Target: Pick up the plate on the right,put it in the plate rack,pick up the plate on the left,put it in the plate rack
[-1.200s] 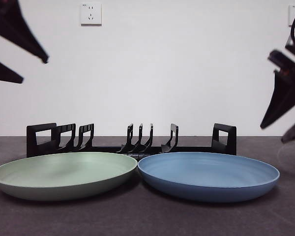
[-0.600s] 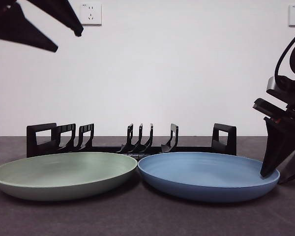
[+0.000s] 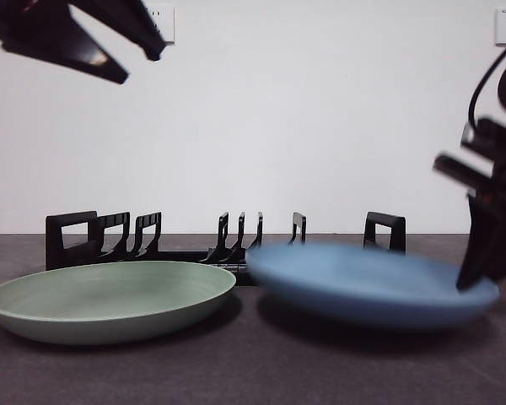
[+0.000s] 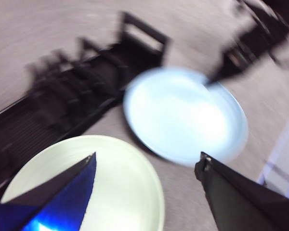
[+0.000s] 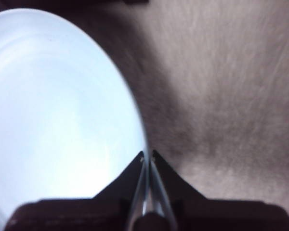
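Observation:
The blue plate (image 3: 367,285) on the right is blurred and raised slightly off the table, its left edge lifted. My right gripper (image 3: 471,283) is shut on its right rim; in the right wrist view both jaws pinch the blue plate's (image 5: 58,110) edge at my right gripper (image 5: 147,156). The green plate (image 3: 110,297) lies flat on the left. Behind both stands the black plate rack (image 3: 223,240). My left gripper (image 3: 135,63) hangs open high at the upper left, above the green plate (image 4: 111,187), with the blue plate (image 4: 183,113) and plate rack (image 4: 82,86) beyond.
A dark grey table (image 3: 253,371) meets a white wall with sockets (image 3: 156,21) at the top. The rack stands close behind both plates.
The right gripper has closed on the blue plate's right rim and the plate has lifted and shifted slightly right. The left gripper has moved a little to the right.

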Robot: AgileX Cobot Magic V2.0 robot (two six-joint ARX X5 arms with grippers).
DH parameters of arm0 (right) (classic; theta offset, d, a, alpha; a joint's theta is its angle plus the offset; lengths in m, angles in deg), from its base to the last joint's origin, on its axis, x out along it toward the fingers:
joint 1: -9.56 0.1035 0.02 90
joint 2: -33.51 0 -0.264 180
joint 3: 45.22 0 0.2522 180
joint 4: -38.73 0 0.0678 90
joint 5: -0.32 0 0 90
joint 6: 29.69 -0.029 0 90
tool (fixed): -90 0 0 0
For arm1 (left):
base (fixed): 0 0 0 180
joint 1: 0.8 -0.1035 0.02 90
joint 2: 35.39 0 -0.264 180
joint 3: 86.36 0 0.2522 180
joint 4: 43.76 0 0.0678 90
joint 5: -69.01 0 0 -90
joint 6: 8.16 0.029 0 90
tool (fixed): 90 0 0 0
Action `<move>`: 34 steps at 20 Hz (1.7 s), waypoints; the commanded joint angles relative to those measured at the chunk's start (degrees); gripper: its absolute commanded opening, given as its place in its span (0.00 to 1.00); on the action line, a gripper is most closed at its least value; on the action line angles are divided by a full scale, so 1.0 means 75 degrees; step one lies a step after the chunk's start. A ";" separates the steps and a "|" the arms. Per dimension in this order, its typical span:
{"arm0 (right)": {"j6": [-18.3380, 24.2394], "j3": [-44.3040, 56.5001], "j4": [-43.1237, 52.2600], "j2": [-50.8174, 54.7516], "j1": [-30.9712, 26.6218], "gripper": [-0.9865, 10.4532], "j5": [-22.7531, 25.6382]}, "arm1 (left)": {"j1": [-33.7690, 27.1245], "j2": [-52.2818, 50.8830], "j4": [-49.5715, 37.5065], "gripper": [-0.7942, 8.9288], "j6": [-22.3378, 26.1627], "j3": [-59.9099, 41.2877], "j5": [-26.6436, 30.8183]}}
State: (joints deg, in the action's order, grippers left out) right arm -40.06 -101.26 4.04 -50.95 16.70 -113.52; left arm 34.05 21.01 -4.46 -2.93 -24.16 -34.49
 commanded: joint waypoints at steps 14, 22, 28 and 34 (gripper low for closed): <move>-0.0204 -0.2320 -0.2521 0.0775 0.1399 0.08 -0.0029 | 0.3765 0.1550 0.0032 0.44 0.4739 0.0000 0.3590; -0.0076 -0.2331 -0.2678 0.0778 0.1475 0.08 -0.0032 | 0.3754 0.2037 -0.0082 0.14 0.4946 -0.0003 0.3593; 0.0038 -0.2331 -0.2830 0.0796 0.1472 0.08 -0.0032 | 0.3579 0.2127 -0.0157 0.07 0.5077 -0.0003 0.3555; 0.0178 -0.2436 -0.2824 0.0822 0.1460 0.12 -0.0023 | 0.3535 0.2127 -0.0175 0.07 0.5080 0.0000 0.3550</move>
State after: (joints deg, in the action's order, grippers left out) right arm -39.06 -119.43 -16.68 -44.99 27.83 -113.91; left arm 61.29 37.12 -4.87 37.92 -24.18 -9.20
